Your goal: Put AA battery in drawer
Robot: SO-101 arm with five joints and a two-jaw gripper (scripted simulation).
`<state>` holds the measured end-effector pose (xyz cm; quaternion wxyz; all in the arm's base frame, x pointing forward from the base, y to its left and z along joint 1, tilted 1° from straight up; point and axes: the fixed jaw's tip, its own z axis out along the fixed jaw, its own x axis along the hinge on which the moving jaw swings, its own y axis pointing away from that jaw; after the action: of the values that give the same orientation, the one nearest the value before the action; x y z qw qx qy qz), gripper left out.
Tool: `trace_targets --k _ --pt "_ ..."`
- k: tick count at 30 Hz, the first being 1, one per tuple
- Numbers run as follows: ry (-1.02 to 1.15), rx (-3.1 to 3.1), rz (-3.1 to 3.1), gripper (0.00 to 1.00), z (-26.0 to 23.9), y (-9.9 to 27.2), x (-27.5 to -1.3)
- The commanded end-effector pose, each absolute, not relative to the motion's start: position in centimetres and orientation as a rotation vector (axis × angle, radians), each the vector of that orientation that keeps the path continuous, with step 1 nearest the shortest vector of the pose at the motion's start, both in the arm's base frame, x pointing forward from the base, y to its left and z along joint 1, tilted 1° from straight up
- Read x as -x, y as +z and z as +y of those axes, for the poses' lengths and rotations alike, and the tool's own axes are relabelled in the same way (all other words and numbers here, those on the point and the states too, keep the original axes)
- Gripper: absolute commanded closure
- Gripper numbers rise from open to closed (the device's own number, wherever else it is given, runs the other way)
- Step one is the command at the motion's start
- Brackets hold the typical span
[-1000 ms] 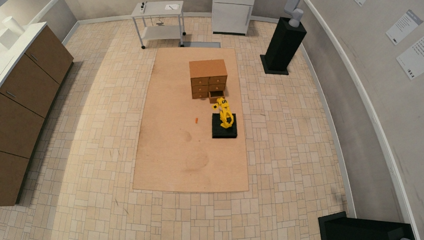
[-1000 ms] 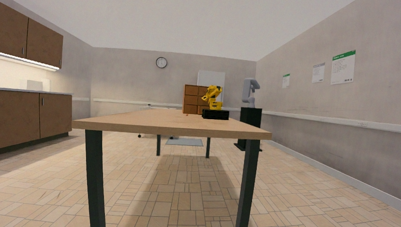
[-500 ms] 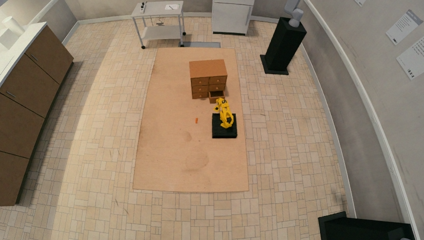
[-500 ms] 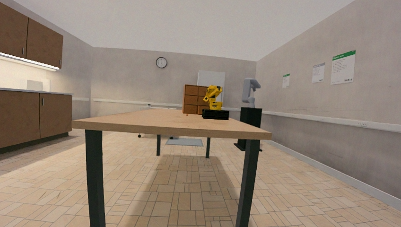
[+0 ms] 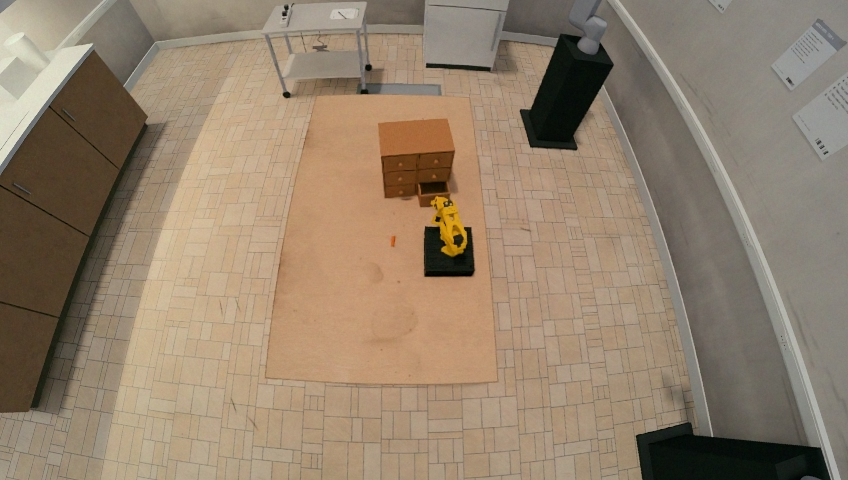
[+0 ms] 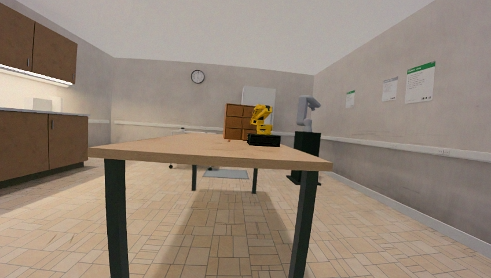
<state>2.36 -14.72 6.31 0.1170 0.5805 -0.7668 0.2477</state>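
A small orange AA battery (image 5: pixel 392 240) lies on the table, left of my black base (image 5: pixel 448 252); it is a tiny speck in the side view (image 6: pixel 228 140). The brown drawer cabinet (image 5: pixel 416 152) stands at the far end of the table with two columns of three drawers. Its bottom right drawer (image 5: pixel 433 193) is pulled partly out; I cannot tell what is inside. The other drawers are shut. My yellow gripper (image 5: pixel 440 205) hangs above the front of the open drawer, raised off it, also seen from the side (image 6: pixel 255 120). Its fingers stand narrow with nothing between them.
A black pedestal with a grey arm (image 5: pixel 565 89) stands on the floor right of the table. A white cart (image 5: pixel 318 44) and a white cabinet (image 5: pixel 464 32) stand beyond the far end. Brown counters (image 5: pixel 47 178) line the left wall.
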Motion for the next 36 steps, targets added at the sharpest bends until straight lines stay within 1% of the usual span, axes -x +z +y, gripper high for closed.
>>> trace_targets --k 1,17,36 --pt "0.687 -1.814 -2.148 0.79 -14.48 5.97 -2.44" --pt "0.607 -2.117 -1.761 0.79 -14.67 6.1 -2.62" --pt "0.607 -2.117 -1.761 0.79 -14.67 6.1 -2.62"
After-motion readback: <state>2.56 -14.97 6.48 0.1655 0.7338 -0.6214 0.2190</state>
